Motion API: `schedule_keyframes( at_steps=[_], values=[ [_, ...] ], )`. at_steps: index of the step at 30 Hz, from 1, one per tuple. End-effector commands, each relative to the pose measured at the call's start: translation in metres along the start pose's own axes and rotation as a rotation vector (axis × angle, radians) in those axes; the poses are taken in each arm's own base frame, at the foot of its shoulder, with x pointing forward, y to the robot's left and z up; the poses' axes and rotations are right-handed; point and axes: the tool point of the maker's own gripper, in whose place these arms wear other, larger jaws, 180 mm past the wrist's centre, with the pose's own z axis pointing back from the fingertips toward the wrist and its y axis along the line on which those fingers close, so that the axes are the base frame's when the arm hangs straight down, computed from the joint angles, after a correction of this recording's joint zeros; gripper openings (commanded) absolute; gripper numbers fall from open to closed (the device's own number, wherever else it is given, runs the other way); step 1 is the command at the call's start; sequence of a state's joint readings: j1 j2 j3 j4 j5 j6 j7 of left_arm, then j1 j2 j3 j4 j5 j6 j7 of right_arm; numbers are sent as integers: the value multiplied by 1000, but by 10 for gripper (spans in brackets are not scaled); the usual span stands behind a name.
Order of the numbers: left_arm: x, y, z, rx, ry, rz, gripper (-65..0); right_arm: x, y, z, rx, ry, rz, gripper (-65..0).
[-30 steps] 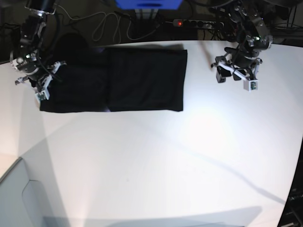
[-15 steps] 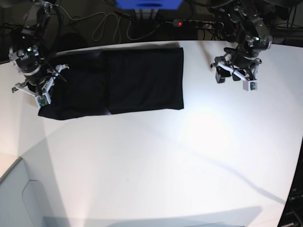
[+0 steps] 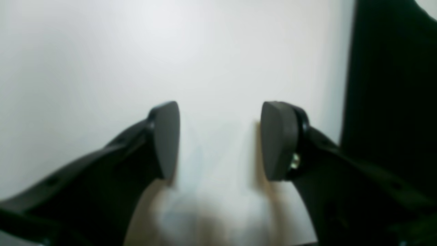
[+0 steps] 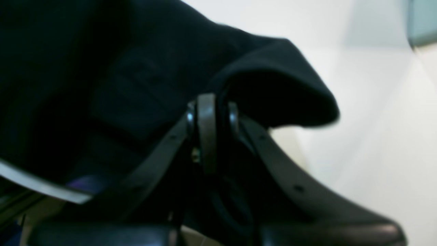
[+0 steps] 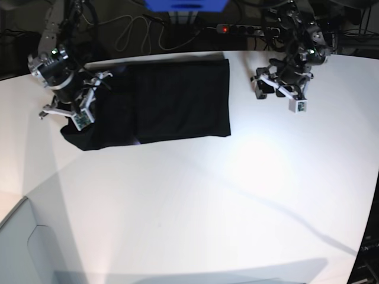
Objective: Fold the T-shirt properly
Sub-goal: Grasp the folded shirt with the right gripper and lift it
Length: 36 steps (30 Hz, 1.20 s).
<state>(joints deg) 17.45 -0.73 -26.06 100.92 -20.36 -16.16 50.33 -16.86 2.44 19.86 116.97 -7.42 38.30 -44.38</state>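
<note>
Base view: the broad white table carries the large black cloth T-shirt near its far edge, long axis running side to side. At one short end the right gripper is clamped on the cloth, lifting that edge. Off the opposite end, apart on bare table, the left gripper hangs spread and empty.

T-shirt: matt black cloth | table: smooth white, slight sheen
</note>
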Motion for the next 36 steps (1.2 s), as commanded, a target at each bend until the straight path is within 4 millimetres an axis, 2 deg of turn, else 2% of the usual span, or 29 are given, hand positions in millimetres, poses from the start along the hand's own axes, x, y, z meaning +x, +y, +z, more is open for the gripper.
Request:
schedule_keyframes(
  at_steps=[1,5,12,15,17,19,23,28,31,34,36],
  values=[
    [6,-5,1,-16,-20,-11,-283,16,7,2,29,-59,43,-649],
    [4,-21,-4,-53,-7,-32,-283,32,34,-3,108,-99,87,-649],
    [2,-42,-10,-104,8,-62,-283,76,100,-7,290,-215,192,-649],
    [0,-51,-12,-124,15,-79,-283,88,124,-4,354,-251,231,-649],
    [4,-59,-15,-143,11,-93,-283,99,134,-3,378,-282,255,-649],
    [-1,-61,-19,-154,29,-85,-283,104,144,-1,406,-298,270,-649],
    [-8,-58,-28,-155,57,-65,-283,114,164,5,458,-335,304,-649],
    [-10,-57,-27,-151,62,-61,-283,129,188,11,522,-386,361,-649],
    [-11,-55,-27,-148,64,-64,-283,147,199,15,543,-437,380,-649],
    [-11,-55,-27,-147,66,-65,-283,159,207,10,563,-453,386,-649],
    [-11,-54,-27,-146,65,-64,-283,158,213,-1,586,-432,389,-649]
  ],
)
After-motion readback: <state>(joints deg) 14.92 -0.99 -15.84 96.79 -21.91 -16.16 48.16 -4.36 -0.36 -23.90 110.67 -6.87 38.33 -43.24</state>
